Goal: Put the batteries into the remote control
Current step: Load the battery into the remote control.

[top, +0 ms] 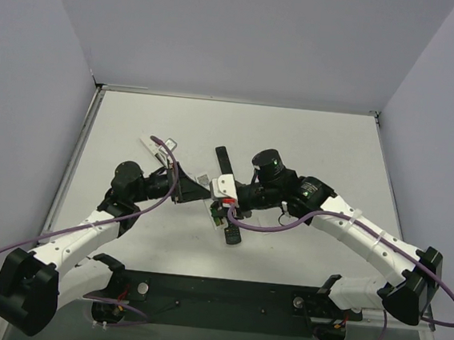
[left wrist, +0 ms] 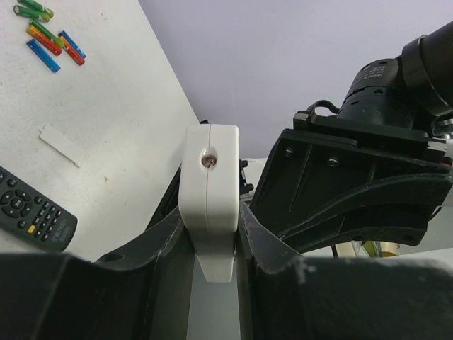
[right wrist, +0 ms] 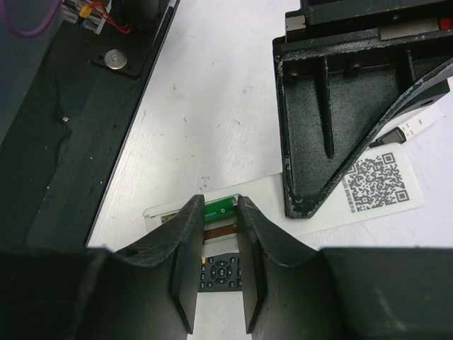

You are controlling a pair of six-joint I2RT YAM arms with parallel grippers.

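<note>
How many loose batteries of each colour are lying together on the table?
Green batteries: 3
Red batteries: 2
Blue batteries: 2
Total: 7, as best this small, crowded view shows.

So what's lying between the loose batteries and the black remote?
A small flat white strip lies between the batteries and the black remote, touching neither. The left wrist view shows it.

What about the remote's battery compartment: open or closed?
Open: the remote control has no cover on, and a green battery shows inside.
</note>
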